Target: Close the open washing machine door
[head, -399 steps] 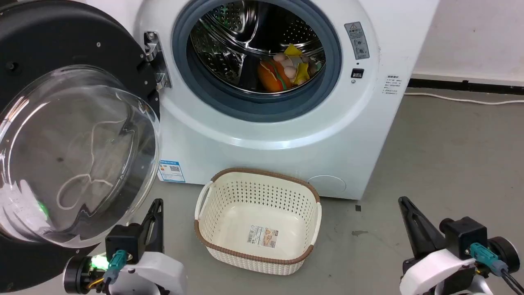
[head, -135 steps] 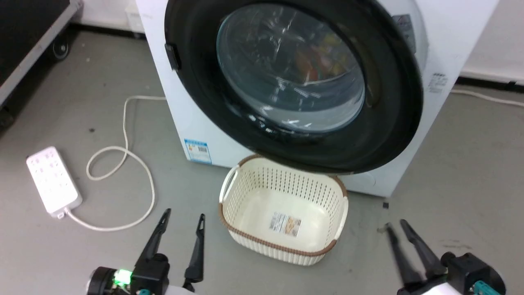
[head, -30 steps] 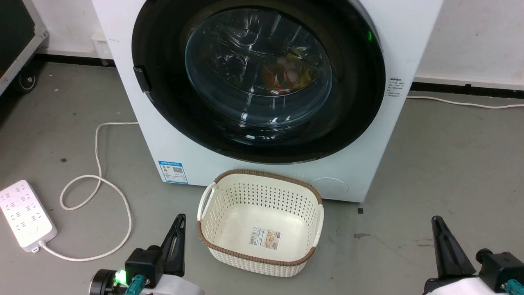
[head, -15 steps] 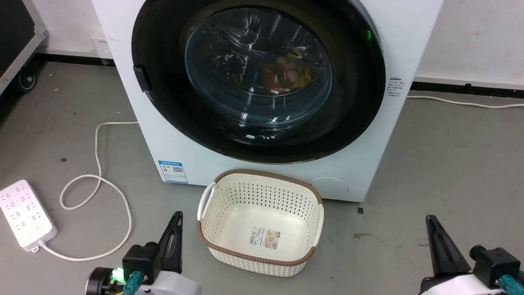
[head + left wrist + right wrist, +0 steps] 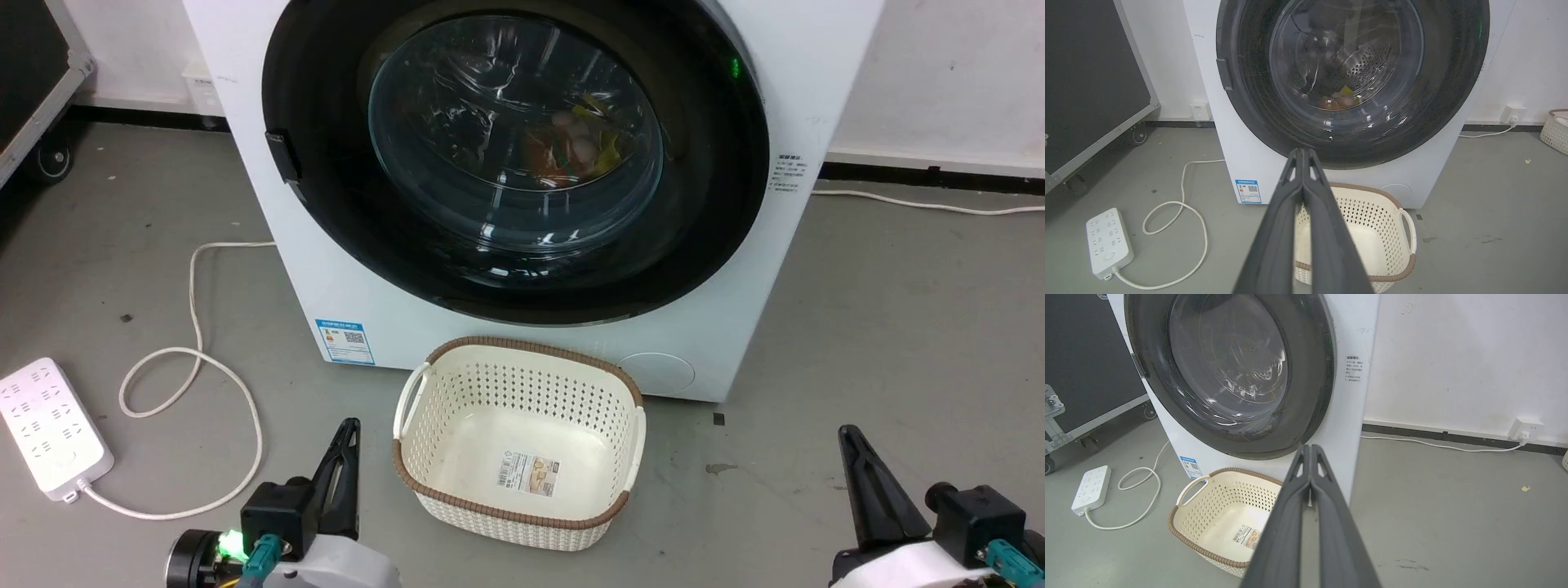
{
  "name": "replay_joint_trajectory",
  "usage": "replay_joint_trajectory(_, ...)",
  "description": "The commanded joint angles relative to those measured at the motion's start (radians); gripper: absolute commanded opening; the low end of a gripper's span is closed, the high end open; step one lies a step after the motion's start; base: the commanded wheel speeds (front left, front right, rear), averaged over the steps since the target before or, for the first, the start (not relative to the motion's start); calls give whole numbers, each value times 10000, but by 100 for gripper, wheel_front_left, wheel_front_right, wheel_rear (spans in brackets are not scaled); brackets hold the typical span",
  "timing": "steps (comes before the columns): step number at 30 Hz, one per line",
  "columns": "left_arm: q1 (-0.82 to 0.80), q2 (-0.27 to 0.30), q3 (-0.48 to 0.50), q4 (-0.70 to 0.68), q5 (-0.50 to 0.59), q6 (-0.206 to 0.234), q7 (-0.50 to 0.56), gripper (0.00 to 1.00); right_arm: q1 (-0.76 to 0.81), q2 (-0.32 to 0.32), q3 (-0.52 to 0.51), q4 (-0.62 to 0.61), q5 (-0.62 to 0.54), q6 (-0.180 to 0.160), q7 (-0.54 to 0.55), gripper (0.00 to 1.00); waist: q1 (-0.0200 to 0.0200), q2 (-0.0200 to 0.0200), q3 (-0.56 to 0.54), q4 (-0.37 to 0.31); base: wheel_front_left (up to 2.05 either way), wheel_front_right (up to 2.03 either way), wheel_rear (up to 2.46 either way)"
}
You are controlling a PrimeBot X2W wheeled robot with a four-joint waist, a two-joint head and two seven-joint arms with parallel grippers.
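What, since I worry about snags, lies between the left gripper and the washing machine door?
Head view: bare grey floor, the cream basket's left rim, the washer's white panel separate the left gripper from the washing machine door.

Cream basket and white power strip on a grey floor

The empty perforated basket (image 5: pixel 531 345), brown-rimmed, carries a label (image 5: pixel 529 474) on its bottom. Well to its left lies the power strip (image 5: pixel 51 429), its white cord (image 5: pixel 193 286) looping across the floor (image 5: pixel 898 310). A black wheeled case (image 5: pixel 33 49) stands at far left.
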Motion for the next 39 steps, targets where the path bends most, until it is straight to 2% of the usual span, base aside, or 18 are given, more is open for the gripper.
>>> replay_joint_trajectory(1, -2, -16, 68, -77, 103, -34, 53, 0, -147, 39, 32, -83, -51, -3, 52, 0, 0, 0, 1, 0, 0, 0, 0)
replay_joint_trajectory(39, -4, -189, 607, -562, 509, -159, 830, 0, -338, 66, 319, -401, -450, -5, 834, 0, 0, 0, 31, -8, 0, 0, 0)
